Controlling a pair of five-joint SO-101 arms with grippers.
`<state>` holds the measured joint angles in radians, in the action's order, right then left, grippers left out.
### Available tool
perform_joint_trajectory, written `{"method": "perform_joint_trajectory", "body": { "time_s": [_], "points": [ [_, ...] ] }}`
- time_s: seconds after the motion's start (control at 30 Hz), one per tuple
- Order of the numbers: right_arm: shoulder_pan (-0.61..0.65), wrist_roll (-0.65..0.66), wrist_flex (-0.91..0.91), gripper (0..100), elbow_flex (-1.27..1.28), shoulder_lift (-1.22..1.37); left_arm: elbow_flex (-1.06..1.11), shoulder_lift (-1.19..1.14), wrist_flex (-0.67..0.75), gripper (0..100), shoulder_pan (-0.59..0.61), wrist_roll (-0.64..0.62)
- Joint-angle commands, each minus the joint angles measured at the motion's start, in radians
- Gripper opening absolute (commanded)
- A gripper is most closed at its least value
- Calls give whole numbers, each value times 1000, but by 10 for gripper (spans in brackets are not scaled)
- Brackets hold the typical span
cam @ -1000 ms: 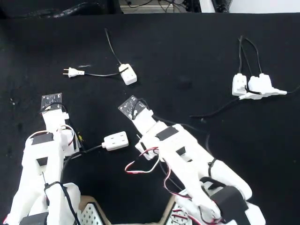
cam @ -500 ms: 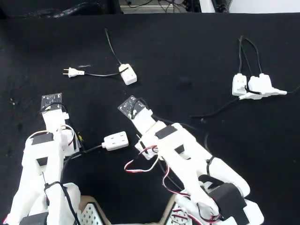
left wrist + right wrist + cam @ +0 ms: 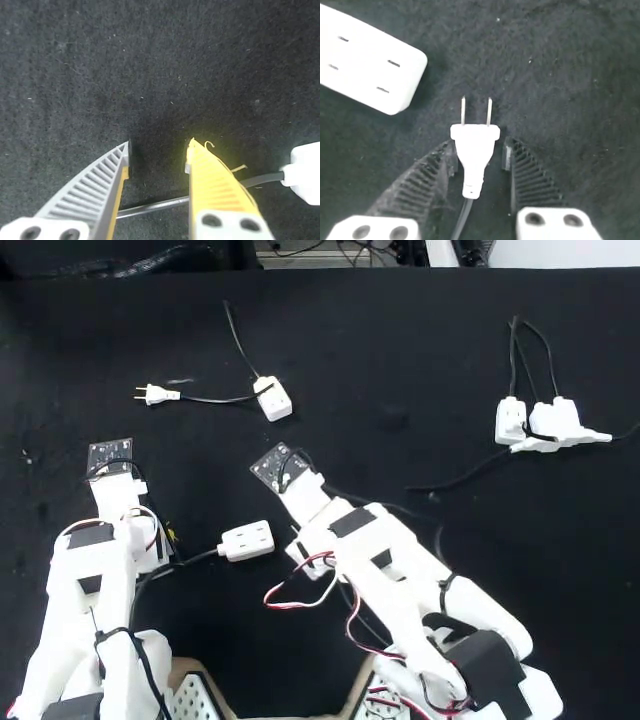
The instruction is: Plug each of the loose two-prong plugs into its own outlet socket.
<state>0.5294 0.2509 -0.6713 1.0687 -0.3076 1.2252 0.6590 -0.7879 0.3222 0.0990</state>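
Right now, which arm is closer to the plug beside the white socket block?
Right. The right end effector straddles the plug, open. The left end effector hangs over a cord, farther off.

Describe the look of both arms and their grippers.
Both arms are blocky white plastic with black panels. The right arm carries looping red and white wires; the left arm black cable. Left gripper: one grey ribbed finger, one yellow. Right gripper: two dark ribbed fingers.

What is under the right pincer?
A white two-prong plug lies on the black cloth between the right pincer's open fingers. Its cord disappears beneath the pincer.
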Motion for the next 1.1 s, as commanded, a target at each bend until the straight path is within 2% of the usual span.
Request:
{"method": "perform_joint_trajectory", "body": {
  "time_s": [0.0, 0.33, 0.5, 0.8, 1.07],
  "points": [
    [9, -8, 26, 158, -51, -4, -8, 26, 18, 191, 7, 0],
    [8, -34, 26, 158, -51, -4, -8, 26, 18, 191, 7, 0],
    [8, -35, 8, 105, -59, -2, -7, 26, 18, 191, 7, 0],
    [-15, -35, -117, 124, -232, 194, -7, 26, 18, 191, 8, 0],
    [-14, -29, -153, 131, -240, 200, -7, 26, 18, 191, 8, 0]
  ]
}}
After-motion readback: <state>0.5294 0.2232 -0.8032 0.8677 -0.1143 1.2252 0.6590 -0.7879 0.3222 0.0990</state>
